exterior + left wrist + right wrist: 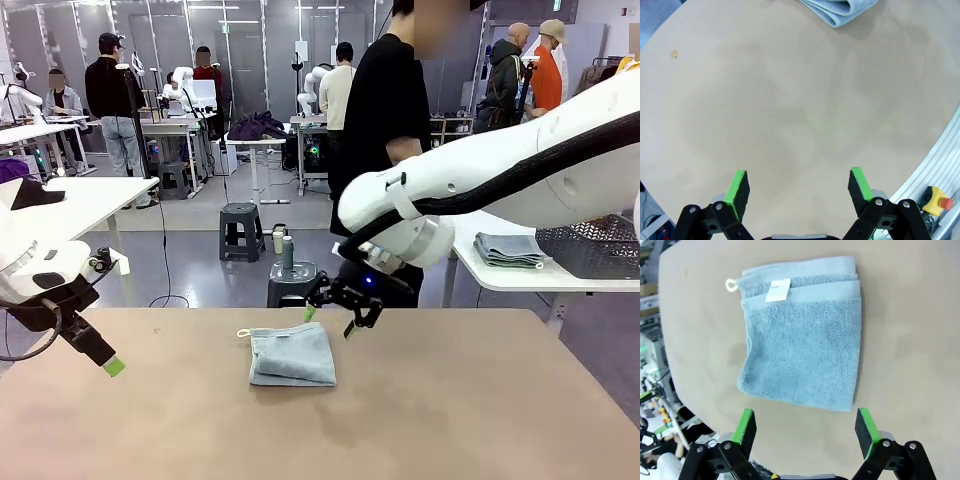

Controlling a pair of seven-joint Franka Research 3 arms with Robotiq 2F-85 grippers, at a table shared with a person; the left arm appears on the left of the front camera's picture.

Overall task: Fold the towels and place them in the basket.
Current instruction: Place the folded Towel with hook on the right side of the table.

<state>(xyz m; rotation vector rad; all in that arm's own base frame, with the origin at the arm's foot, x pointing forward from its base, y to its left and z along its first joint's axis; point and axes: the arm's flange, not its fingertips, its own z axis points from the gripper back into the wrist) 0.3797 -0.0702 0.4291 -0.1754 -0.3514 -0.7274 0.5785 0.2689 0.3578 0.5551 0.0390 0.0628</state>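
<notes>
While the right tool [330, 322] and left tool [800, 187] gape wide and empty, the folded blue-grey towel [292, 355] lies mid-surface [480, 420], seemingly soft, light and floppy, probably best pinched across its thick folded edge.

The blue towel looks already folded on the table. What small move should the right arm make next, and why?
Probably lower the right claw onto the blue towel at the edge closest to it and close. The towel lies folded flat, the claw hangs open just beside that edge, and the basket stands apart, to the right.
</notes>
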